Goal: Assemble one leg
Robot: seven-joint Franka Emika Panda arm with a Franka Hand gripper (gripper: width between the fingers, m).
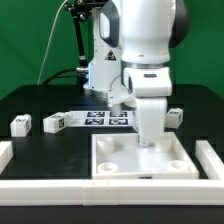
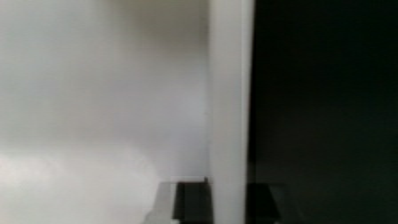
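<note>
At the far left of the exterior view, on the black table (image 1: 40, 100), the leftmost leg (image 1: 20, 124) lies as a small white block with its tagged face toward the camera. Just to its right is a second leg (image 1: 52, 122), turned much the same way. Next along is the marker board (image 1: 105, 118), flat on the table behind the arm. In the middle, the white arm reaches straight down, and its gripper (image 1: 150, 140) sits low at the rear wall of the tray top (image 1: 140, 176). The wrist view is blurred. It shows dark fingers (image 2: 191, 200) on either side of a thin white upright strip, apparently the tray top's wall, with no gap showing, so the gripper seems pinched on that wall and holds no leg. To the right, a third leg (image 1: 175, 117) peeks out from behind the arm on the table, just beyond the tray top's far corner. That makes it the nearest leg, a short way to the exterior view's right of the fingers and a little farther back. The two on the left lie well apart from the gripper. A fourth leg cannot be made out.
</note>
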